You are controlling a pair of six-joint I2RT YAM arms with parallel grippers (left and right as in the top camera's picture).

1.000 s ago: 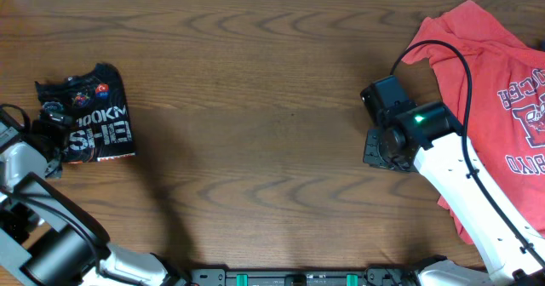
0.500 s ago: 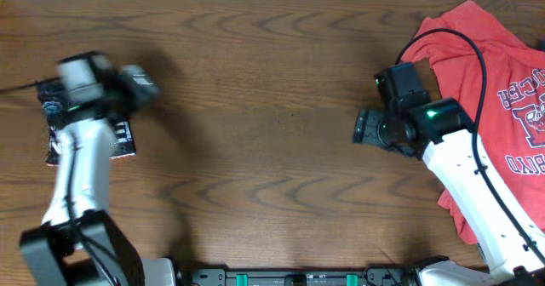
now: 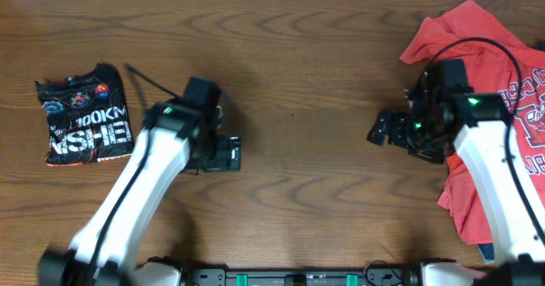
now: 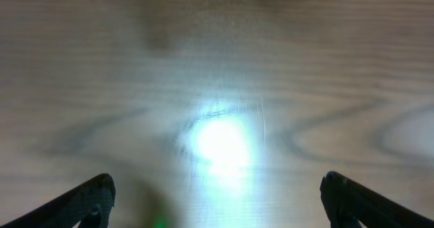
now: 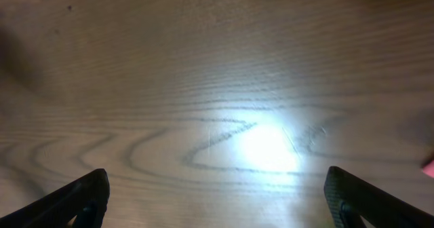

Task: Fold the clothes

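Observation:
The clothes, a black sports shirt with white lettering and small logos, lie folded into a compact rectangle at the table's far left. My left gripper hovers to the right of the shirt, well apart from it. In the left wrist view this gripper is open, with only bare wood between its fingertips. My right gripper hangs over bare wood at centre right. The right wrist view shows that gripper open wide and holding nothing.
A crumpled red T-shirt with white lettering is spread over the right end of the wooden table, partly under the right arm. The arms' base rail runs along the front edge.
The left arm swung from over the folded black shirt rightward to the middle-left of the table. The right gripper opened wide and shifted a little.

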